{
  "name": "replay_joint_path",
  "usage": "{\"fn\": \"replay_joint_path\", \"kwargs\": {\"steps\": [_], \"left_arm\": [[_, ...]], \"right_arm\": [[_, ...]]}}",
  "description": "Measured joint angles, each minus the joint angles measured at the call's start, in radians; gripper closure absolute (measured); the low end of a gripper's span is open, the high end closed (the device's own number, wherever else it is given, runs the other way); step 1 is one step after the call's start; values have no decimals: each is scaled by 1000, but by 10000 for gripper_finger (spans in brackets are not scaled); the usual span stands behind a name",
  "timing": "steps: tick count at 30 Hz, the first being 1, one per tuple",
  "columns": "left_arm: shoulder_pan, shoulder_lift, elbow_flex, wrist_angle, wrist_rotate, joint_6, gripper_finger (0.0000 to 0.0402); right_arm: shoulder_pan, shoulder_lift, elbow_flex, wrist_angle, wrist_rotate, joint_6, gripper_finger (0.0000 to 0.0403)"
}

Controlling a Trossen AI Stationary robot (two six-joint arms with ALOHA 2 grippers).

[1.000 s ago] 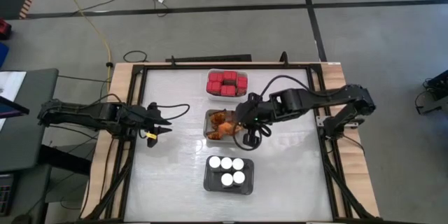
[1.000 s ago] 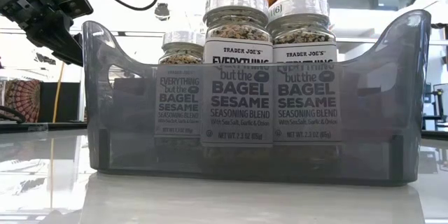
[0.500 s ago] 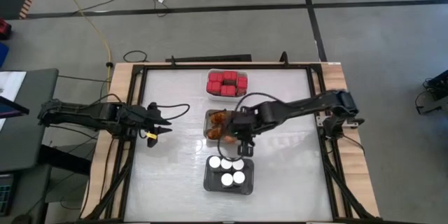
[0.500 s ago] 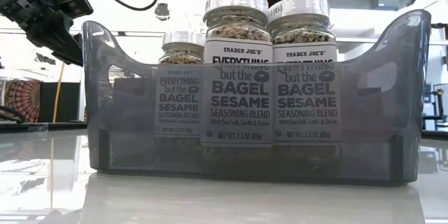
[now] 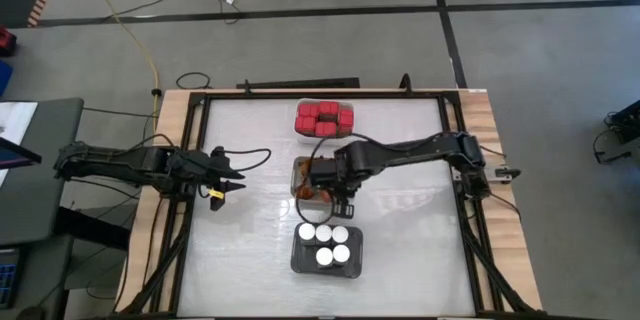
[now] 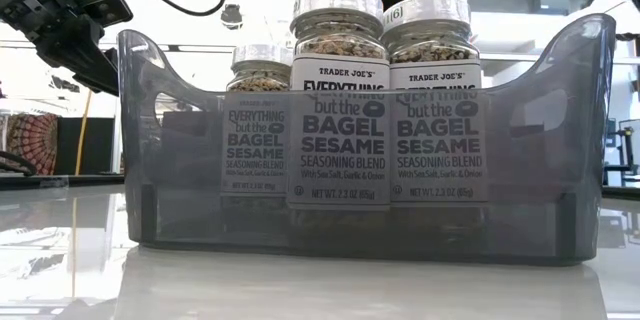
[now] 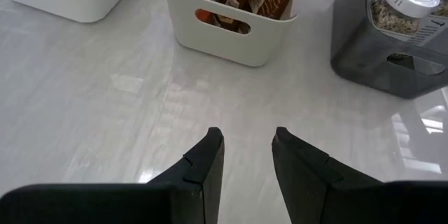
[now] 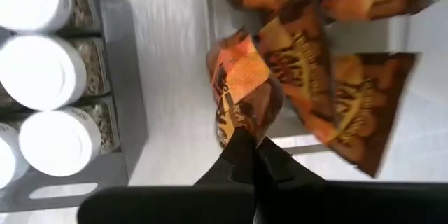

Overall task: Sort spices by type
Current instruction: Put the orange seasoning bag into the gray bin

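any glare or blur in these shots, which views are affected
Low view: the room behind is blown out bright, and the glossy table mirrors the dark grey tray. Left wrist view: pale glare patches on the table, with the left claw open and sharp. Right wrist view: the orange-brown packet in the right claw looks smeared. High view: even light, no strong glare.

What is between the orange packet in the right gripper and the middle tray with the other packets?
Nothing visible. The right gripper, shut on the orange packet, holds it at the edge of the white middle tray, beside the other packets. The jars stand apart in their grey tray.
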Motion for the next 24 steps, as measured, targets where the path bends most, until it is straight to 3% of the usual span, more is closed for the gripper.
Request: {"fn": "replay_joint_path", "kwargs": {"steps": [11, 24], "left_arm": [[0, 0, 0, 0, 0, 0, 288], [0, 0, 0, -1, 0, 1, 288]], "right_arm": [[-72, 2, 66, -31, 4, -72, 392], [-56, 2, 58, -27, -26, -137, 392]]}}
